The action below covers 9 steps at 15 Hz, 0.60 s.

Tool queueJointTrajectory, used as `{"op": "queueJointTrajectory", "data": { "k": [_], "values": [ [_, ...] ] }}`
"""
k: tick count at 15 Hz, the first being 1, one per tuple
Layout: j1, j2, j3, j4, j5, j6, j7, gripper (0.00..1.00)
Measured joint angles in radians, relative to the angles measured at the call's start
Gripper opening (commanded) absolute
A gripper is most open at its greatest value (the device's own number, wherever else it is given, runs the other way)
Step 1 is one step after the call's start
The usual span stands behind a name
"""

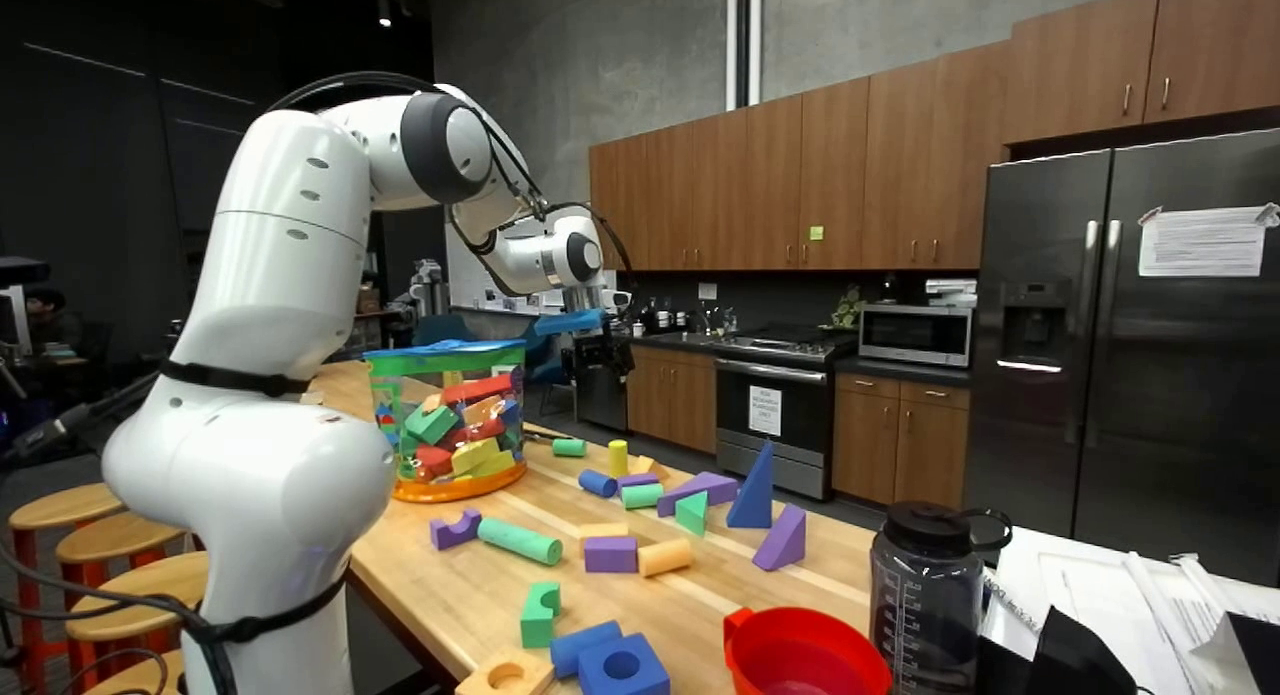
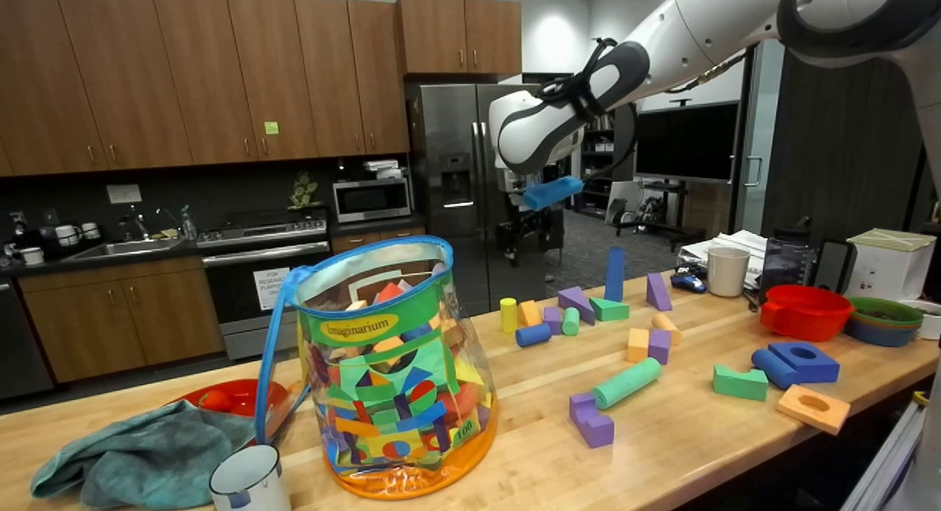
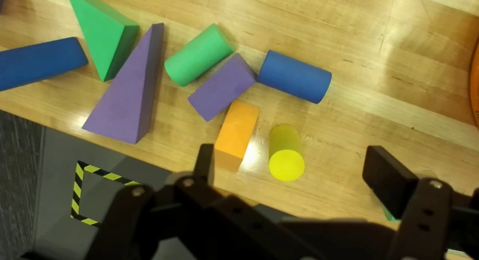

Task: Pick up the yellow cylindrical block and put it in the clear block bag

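The yellow cylindrical block (image 3: 286, 164) stands upright on the wooden table in both exterior views (image 1: 618, 459) (image 2: 508, 315). My gripper (image 3: 293, 162) hangs above the table, jaws wide apart and nothing held. Seen from the wrist, the yellow block's round top lies between the two fingers, nearer the left one, well below them. In an exterior view the gripper (image 2: 523, 240) is high over the table's far edge. The clear block bag (image 2: 412, 408), blue-rimmed with a green band and full of coloured blocks, stands on the table with its top open; its orange base edge (image 3: 475, 84) shows at the wrist view's right.
An orange block (image 3: 237, 131) stands close beside the yellow one. A blue cylinder (image 3: 294, 76), a purple block (image 3: 222, 87) and a green cylinder (image 3: 199, 55) lie near. The table edge (image 3: 157, 164) runs close by. A tall blue wedge (image 2: 614, 274) and a red bowl (image 2: 805, 312) are farther off.
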Motion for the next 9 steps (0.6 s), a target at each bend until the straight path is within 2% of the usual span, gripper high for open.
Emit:
{"op": "queueJointTrajectory", "data": {
  "k": [9],
  "values": [
    [0.007, 0.013, 0.005, 0.014, 0.005, -0.017, -0.001, 1.0]
  ]
}}
